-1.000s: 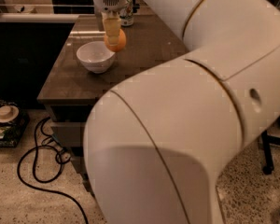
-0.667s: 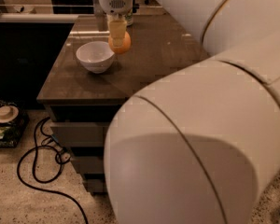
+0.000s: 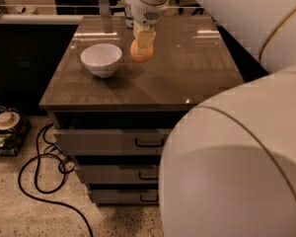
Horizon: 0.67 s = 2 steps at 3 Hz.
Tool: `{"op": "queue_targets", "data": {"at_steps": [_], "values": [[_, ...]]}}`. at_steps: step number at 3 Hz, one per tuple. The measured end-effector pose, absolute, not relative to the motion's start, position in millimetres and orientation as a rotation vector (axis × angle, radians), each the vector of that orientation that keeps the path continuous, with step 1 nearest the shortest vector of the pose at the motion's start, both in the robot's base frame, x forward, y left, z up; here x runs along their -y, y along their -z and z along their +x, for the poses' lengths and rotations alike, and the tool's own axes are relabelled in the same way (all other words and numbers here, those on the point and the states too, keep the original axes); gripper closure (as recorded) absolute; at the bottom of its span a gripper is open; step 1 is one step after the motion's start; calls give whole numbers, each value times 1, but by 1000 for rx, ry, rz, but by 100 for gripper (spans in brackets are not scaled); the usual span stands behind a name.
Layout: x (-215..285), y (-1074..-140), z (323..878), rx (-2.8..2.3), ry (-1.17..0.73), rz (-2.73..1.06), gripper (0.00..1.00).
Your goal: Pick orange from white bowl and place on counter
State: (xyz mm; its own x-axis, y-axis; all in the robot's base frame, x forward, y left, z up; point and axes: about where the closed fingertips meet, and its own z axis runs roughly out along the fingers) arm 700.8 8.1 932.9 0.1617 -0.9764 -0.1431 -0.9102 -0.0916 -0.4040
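The orange (image 3: 138, 54) is held in my gripper (image 3: 143, 44), whose pale fingers (image 3: 145, 38) are shut on it from above. It hangs just over the counter (image 3: 187, 78), to the right of the white bowl (image 3: 101, 59). The orange does not touch the counter. The white bowl stands upright on the left part of the counter and looks empty. My large white arm fills the right side and bottom right of the camera view.
A printed drink can (image 3: 129, 11) stands at the back of the counter behind my gripper. The grey cabinet has drawers with black handles (image 3: 149, 143). A black cable (image 3: 44, 172) and a tray of clutter (image 3: 7, 127) lie on the floor at the left.
My gripper has carried the orange to the right and a little forward, away from the bowl's rim, and lower toward the counter. My arm has moved aside, so the cabinet shows more fully.
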Motion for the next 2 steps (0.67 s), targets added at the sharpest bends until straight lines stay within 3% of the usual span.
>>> {"op": "queue_targets", "data": {"at_steps": [2], "values": [[24,-887,728,-1858,88,-2051,100]]}}
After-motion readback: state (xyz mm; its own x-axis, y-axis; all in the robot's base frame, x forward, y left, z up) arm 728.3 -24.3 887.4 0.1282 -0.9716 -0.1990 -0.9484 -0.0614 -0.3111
